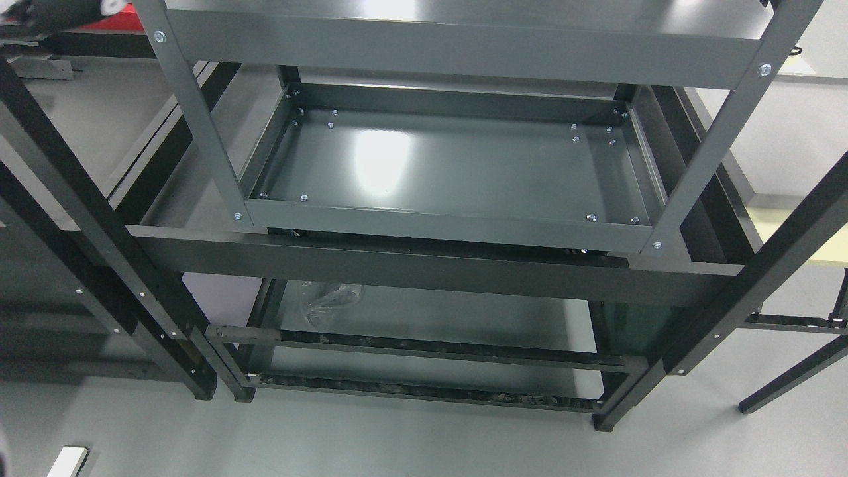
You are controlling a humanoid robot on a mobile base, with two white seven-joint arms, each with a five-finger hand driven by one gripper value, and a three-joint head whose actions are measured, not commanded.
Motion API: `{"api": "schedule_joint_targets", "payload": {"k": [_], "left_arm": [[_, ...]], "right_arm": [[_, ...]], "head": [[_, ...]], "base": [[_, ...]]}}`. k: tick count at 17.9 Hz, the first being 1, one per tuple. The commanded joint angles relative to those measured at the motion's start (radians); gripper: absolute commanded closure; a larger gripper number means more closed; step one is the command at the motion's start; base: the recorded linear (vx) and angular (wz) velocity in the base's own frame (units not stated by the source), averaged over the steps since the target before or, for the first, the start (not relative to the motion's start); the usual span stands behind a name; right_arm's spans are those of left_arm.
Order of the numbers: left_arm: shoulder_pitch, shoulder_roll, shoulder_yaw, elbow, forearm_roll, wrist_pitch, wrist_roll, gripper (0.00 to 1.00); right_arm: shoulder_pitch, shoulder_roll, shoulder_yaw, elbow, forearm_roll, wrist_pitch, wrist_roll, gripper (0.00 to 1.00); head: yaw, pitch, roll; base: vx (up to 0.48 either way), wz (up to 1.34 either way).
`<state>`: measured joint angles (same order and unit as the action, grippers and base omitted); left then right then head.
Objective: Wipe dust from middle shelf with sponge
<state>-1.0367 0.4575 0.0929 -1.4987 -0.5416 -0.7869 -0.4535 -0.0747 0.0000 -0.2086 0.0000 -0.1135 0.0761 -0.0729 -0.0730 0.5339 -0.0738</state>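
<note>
A dark grey metal shelf rack fills the head view, seen from above. Its middle shelf (450, 165) is a shallow tray with raised rims and screws near the corners, and light glares off its left half. Nothing lies on it. An upper shelf (464, 46) crosses the top of the picture. No sponge shows anywhere. Part of my left arm is in the picture, blurred, at the top left.
Black frame beams (424, 265) run in front of and beside the rack. A crumpled clear plastic bag (328, 298) lies on the lower level. Grey floor spreads below, with a small white object (66, 462) at the bottom left. A pale table edge (795, 225) shows at right.
</note>
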Motion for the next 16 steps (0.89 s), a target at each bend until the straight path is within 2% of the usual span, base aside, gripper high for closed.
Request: {"api": "schedule_joint_targets", "payload": {"k": [1,4,5,8,11,16], "left_arm": [[-0.149,-0.440,-0.300,0.037,-0.270,0.002,0.012,0.99],[-0.175,-0.440,-0.566,0.087,-0.356,0.002,0.151,1.00],[-0.177,-0.440,-0.628,0.089,-0.365,0.002,0.159,0.99],[-0.181,-0.440,-0.813,0.107,-0.391,0.101,0.211,0.99],[-0.187,-0.440,-0.907,0.182,-0.397,0.211,0.260,0.99],[-0.187,-0.440,-0.882,0.226,-0.414,0.218,0.265,0.99]], "right_arm": [[0.000,-0.017,0.000,-0.017,0.000,0.001,-0.001,0.00],[0.000,-0.017,0.000,-0.017,0.000,0.001,-0.001,0.00],[0.000,-0.017,0.000,-0.017,0.000,0.001,-0.001,0.00],[0.000,-0.017,0.000,-0.017,0.000,0.001,-0.001,0.00],[0.000,-0.017,0.000,-0.017,0.000,0.001,-0.001,0.00],[0.000,-0.017,0.000,-0.017,0.000,0.001,-0.001,0.00]], "head": [[0.0000,0.000,0.000],[0.0000,0.000,0.000],[0.0000,0.000,0.000],[0.0000,0.000,0.000],[0.0000,0.000,0.000],[0.0000,0.000,0.000]], "base": [[0.000,0.00],[0.000,0.00],[0.003,-0.02],[0.000,0.00],[0.000,0.00],[0.000,0.00]]}}
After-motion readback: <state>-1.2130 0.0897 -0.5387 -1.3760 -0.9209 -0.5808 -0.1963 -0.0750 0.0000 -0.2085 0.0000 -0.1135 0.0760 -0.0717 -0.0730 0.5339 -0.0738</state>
